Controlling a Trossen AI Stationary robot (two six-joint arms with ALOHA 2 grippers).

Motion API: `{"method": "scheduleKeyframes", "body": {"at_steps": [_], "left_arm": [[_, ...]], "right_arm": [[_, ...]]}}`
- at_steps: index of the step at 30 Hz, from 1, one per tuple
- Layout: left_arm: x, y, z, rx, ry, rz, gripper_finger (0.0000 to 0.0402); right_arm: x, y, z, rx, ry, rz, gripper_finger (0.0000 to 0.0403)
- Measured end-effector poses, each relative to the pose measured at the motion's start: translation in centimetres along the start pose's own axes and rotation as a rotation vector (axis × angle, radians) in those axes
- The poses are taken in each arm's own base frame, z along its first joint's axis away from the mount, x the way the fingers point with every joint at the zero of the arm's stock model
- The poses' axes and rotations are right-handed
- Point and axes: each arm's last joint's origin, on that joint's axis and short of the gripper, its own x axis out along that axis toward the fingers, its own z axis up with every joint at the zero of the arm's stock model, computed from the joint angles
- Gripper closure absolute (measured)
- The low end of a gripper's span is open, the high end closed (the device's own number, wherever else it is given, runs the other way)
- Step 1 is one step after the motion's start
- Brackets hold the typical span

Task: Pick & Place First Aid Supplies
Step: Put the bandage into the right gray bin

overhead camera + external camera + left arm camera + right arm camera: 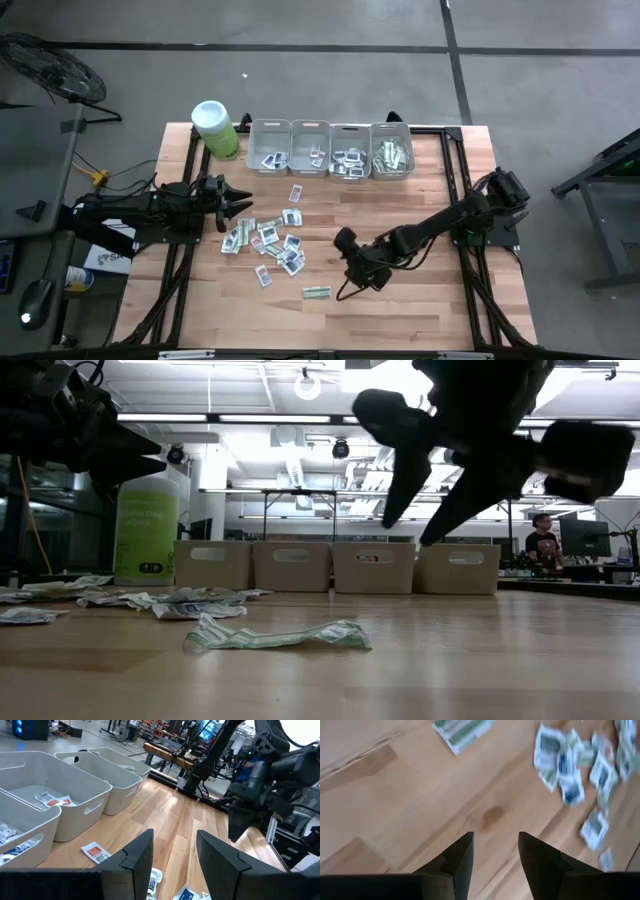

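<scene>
- Right gripper [352, 272], lower centre of the high view: jaws parted and empty, hovering above bare wood
- Green-and-white strip [317, 292]: flat on the table [420, 310], just left of and below the right gripper, outside its jaws; in the right wrist view it lies at the upper left [462, 731], ahead of the fingertips
- Scattered packets [270, 240]: a loose cluster at centre left of the high view, between the two grippers
- Left gripper [238, 205], at the cluster's upper left edge: jaws parted, holding nothing, packets just beyond the tips
- Four grey bins [330, 150], top centre: each holds a few packets
- Lime-green canister [215, 128]: upright, left of the bins
</scene>
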Motion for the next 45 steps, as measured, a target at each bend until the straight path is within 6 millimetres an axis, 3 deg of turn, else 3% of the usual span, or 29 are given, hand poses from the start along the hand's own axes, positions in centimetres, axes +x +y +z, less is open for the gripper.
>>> {"method": "scheduleKeyframes", "body": {"at_steps": [10, 19, 26, 37, 45], "left_arm": [[0.0, 0.0, 0.0, 0.000, 0.000, 0.000, 0.0252], [0.0, 0.0, 0.0, 0.000, 0.000, 0.000, 0.0252], [0.0, 0.0, 0.0, 0.000, 0.000, 0.000, 0.0252], [0.0, 0.0, 0.0, 0.000, 0.000, 0.000, 0.0252], [0.0, 0.0, 0.0, 0.000, 0.000, 0.000, 0.0252]], "right_arm": [[3.3, 1.2, 1.6, -0.297, -0.166, 0.034, 0.0254], [4.8, 2.5, 2.9, -0.499, -0.250, 0.043, 0.0254], [5.2, 1.2, 5.3, -0.514, -0.252, 0.061, 0.0254], [6.8, -0.1, 7.3, -0.596, -0.182, 0.216, 0.0254], [7.8, -1.1, 7.2, -0.620, -0.106, 0.295, 0.0254]]}}
